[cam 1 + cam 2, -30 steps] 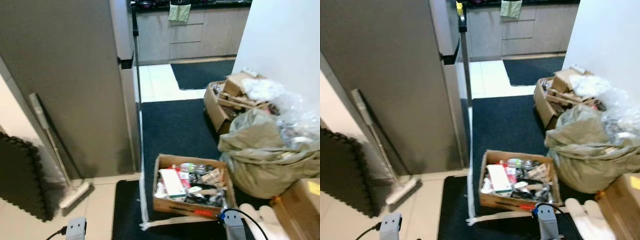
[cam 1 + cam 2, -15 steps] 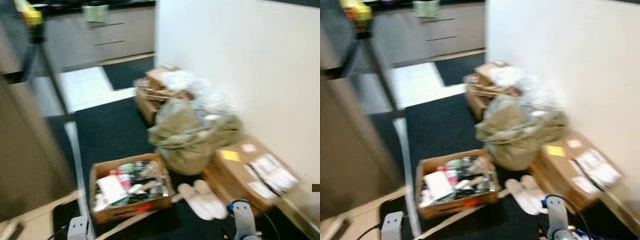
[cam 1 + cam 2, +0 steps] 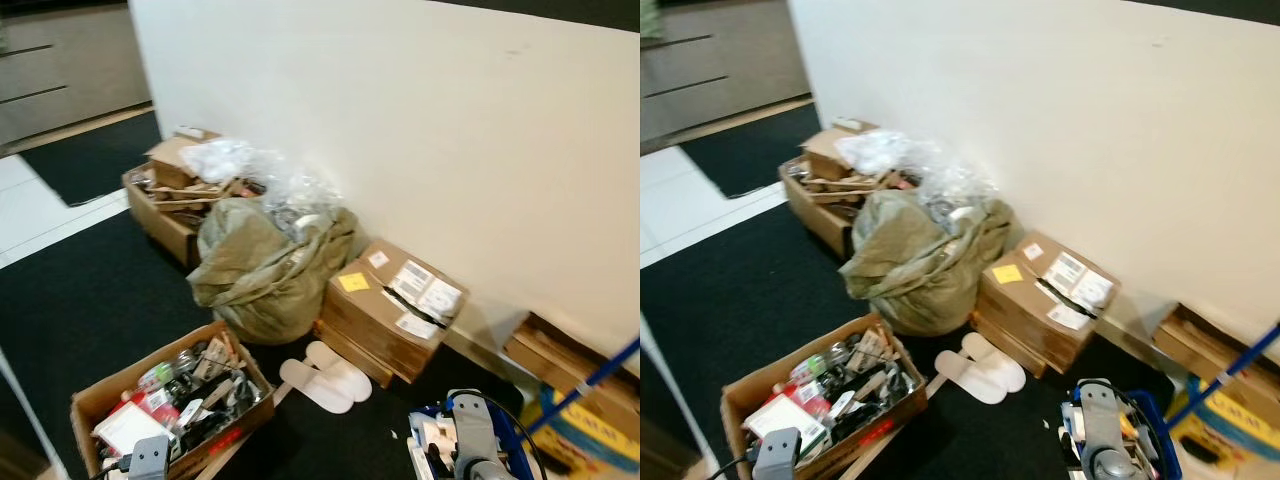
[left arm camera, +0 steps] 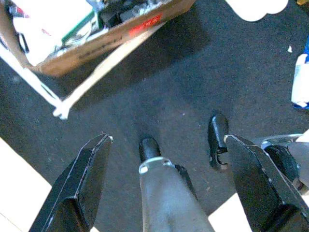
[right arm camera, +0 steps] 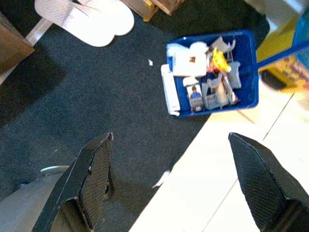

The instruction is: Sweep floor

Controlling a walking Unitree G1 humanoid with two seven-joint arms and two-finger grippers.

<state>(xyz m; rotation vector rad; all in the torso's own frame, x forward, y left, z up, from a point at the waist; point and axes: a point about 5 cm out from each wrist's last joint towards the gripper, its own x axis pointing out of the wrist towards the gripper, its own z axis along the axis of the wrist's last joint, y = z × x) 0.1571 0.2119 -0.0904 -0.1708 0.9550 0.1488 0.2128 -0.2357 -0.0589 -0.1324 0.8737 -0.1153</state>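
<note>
A thin blue pole (image 3: 592, 388) slants up at the far right, over a yellow box (image 3: 590, 432); its lower end is hidden. Small white scraps (image 5: 150, 62) lie on the black carpet (image 3: 80, 300), and another sits at the carpet's edge by the pale tiles (image 5: 231, 183). My left gripper (image 4: 167, 140) hangs open over the carpet near my feet, nothing between its fingers. My right gripper (image 5: 170, 137) is open too, hanging above the carpet edge beside a blue tray (image 5: 252, 67) of small items.
An open cardboard box (image 3: 100, 395) of clutter stands at front left with a loose strip beside it. White slippers (image 3: 325, 372), an olive sack (image 3: 265, 270), a sealed carton (image 3: 385, 310) and a further full box (image 3: 160, 205) line the white wall.
The camera has swung to the right. The grey cabinet and the broom leaning on it have left the picture; the blue tray and blue pole have come in. Both arms have moved a little.
</note>
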